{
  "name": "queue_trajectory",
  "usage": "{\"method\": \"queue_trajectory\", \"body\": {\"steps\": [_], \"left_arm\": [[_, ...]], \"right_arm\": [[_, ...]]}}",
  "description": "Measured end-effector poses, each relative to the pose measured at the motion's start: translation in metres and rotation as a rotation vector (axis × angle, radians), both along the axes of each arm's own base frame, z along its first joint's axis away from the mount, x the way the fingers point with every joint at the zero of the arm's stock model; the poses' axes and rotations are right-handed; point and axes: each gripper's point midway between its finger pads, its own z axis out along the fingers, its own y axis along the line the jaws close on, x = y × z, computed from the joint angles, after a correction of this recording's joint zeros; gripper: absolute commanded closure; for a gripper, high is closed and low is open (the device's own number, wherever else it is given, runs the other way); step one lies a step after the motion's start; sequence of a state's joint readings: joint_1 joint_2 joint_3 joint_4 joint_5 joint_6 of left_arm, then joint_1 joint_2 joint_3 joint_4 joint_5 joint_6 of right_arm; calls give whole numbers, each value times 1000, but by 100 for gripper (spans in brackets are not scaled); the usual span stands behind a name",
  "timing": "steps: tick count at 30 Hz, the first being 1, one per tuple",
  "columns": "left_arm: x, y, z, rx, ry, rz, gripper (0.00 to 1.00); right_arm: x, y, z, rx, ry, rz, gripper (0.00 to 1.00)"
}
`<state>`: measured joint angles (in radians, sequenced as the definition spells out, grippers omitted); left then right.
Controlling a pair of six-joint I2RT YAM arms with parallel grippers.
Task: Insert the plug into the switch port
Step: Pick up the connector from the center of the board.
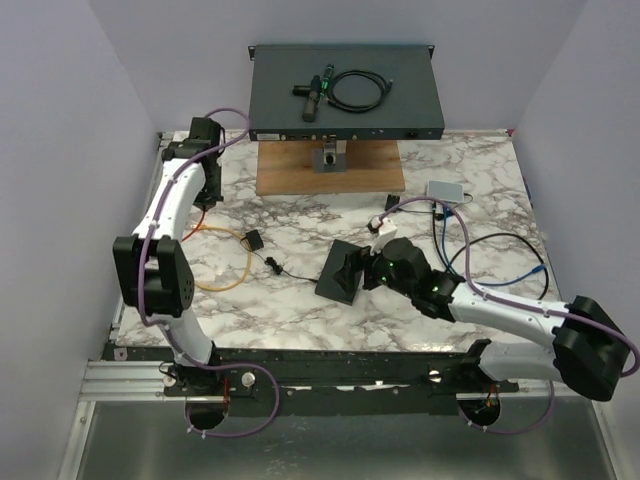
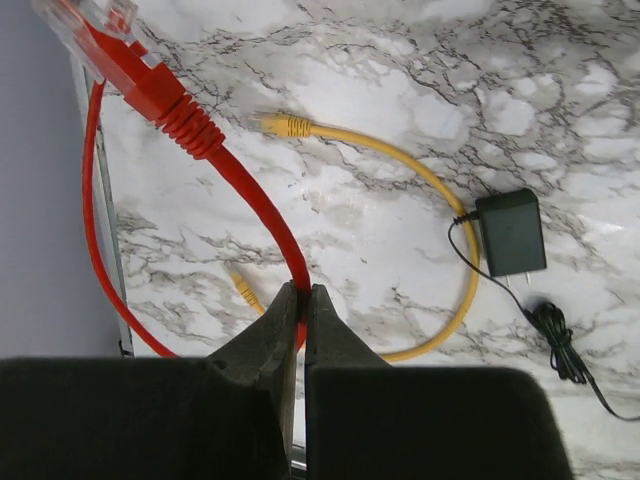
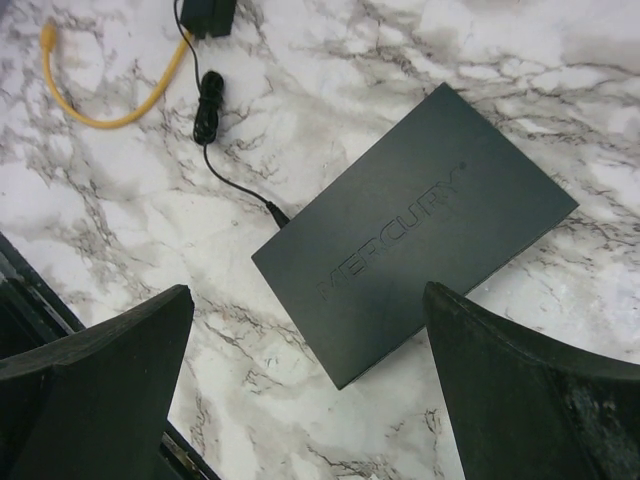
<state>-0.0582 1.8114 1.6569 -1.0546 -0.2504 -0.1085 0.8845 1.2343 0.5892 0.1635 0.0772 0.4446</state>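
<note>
**Now gripping: the left arm is pinching the red cable while the right is hanging open over the switch**

Nearest the arm bases, the right gripper [image 3: 308,300] is hovering above the switch [image 3: 420,230]. Its jaws are standing wide with nothing between them. Its fingers [image 3: 100,380] are framing the flat black box without touching it. The switch is lying on the marble table [image 3: 560,90], and a thin black cord [image 3: 207,105] is running into one long edge. Its ports are not showing in any view.

A little farther out, a yellow cable [image 2: 285,125] is curling across the marble, and a black power adapter [image 2: 512,232] is lying just beside its bend.

Farther back on the left side, the left gripper [image 2: 303,298] is clamping the red cable [image 2: 255,200], with its jaws squeezed tight onto the cord some way behind the plug [image 2: 100,40]. The cable is arching away from the fingertips to that plug, whose clear tip is pointing toward the table's left edge, well apart from the switch. The slack is looping round along the same edge and back under the gripper.

Toward the far right, a small white box [image 1: 445,189] is sitting on the marble, with a blue cable [image 1: 535,268] trailing nearer in. At the very back, a wooden board [image 1: 285,175] is lying under the front of a wide dark rack unit [image 1: 420,90].
</note>
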Motion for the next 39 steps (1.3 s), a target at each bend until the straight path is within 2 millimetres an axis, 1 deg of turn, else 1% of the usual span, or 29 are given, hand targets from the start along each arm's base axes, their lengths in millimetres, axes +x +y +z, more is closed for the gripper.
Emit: {"method": "queue_trajectory", "body": {"steps": [2,4,6,8,9,13,14,16,17,19,20,21,23,25,27,29,30,31,34,36,39], "left_arm": [[-5,0,21,-9,-77,2,100],[-14,-1,39,-19,-137,-1,100],[-26,-6,61,-51,-213,-15,100],[-36,-12,76,-88,-272,-32,100],[-44,-19,85,-123,-313,-49,100],[-66,-43,106,-243,-415,-118,100],[-77,-53,113,-293,-451,-152,100],[-89,-66,119,-352,-480,-191,100],[-99,-76,125,-396,-505,-221,100],[-111,-91,134,-462,-540,-273,100],[-120,-103,139,-507,-558,-316,100],[-126,-110,141,-531,-562,-341,100],[-148,-135,149,-614,-576,-446,100],[-164,-152,156,-673,-584,-526,100],[-185,-173,165,-749,-592,-631,100],[-199,-185,170,-801,-598,-699,100],[-210,-193,173,-846,-606,-753,100],[-216,-196,173,-862,-607,-775,100],[-243,-213,176,-971,-612,-893,100],[-257,-222,177,-1034,-614,-953,100],[-270,-236,176,-1109,-612,-1039,100]], "right_arm": [[2,-5,13,23,-33,-24,0],[4,-12,29,56,-76,-55,0],[7,-19,47,91,-119,-96,0],[11,-27,62,119,-152,-146,0],[13,-31,66,122,-161,-169,0],[14,-42,72,78,-161,-201,0],[13,-43,75,70,-166,-196,0],[9,-47,87,67,-185,-181,0],[7,-48,96,71,-196,-169,0],[4,-49,118,95,-228,-151,0],[2,-48,128,108,-239,-139,0],[0,-47,141,125,-258,-119,0],[-4,-44,158,149,-280,-85,0],[-10,-40,173,171,-299,-40,0],[-15,-35,181,189,-306,-1,0],[-21,-31,189,208,-309,41,0],[-24,-29,192,216,-309,57,0],[-26,-28,195,223,-311,68,0],[-30,-26,210,244,-318,90,0],[-33,-24,223,266,-325,109,0],[-40,-19,243,310,-341,154,1]]}}
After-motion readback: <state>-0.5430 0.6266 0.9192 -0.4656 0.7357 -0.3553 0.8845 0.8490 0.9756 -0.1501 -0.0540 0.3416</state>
